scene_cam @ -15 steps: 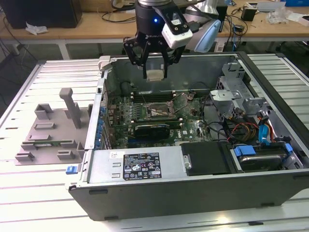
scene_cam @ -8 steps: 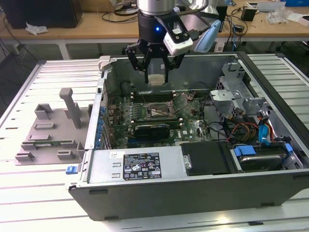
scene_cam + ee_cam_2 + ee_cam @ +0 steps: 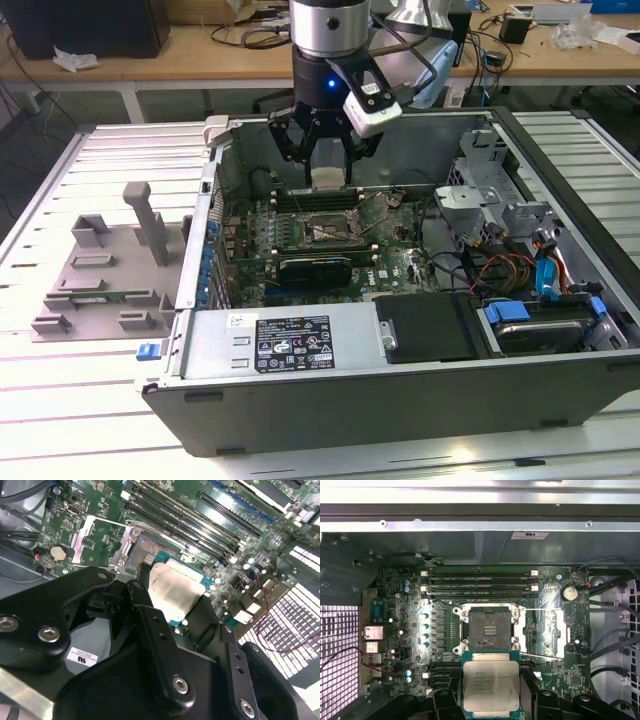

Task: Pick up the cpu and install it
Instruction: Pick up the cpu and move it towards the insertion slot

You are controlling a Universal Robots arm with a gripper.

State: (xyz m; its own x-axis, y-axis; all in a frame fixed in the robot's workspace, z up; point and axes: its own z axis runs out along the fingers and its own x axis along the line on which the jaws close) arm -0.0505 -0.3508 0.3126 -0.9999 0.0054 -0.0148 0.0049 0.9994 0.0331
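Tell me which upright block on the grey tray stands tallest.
The slim post on the tray's side nearer the computer case; it towers over the low, squat blocks around it.

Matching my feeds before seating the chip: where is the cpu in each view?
Exterior view: cpu gripped by the end effector, above the motherboard.
Second wrist view: cpu in its grip, beside the socket.
First wrist view: cpu adjacent to the socket.
Shared landmark: the open socket.
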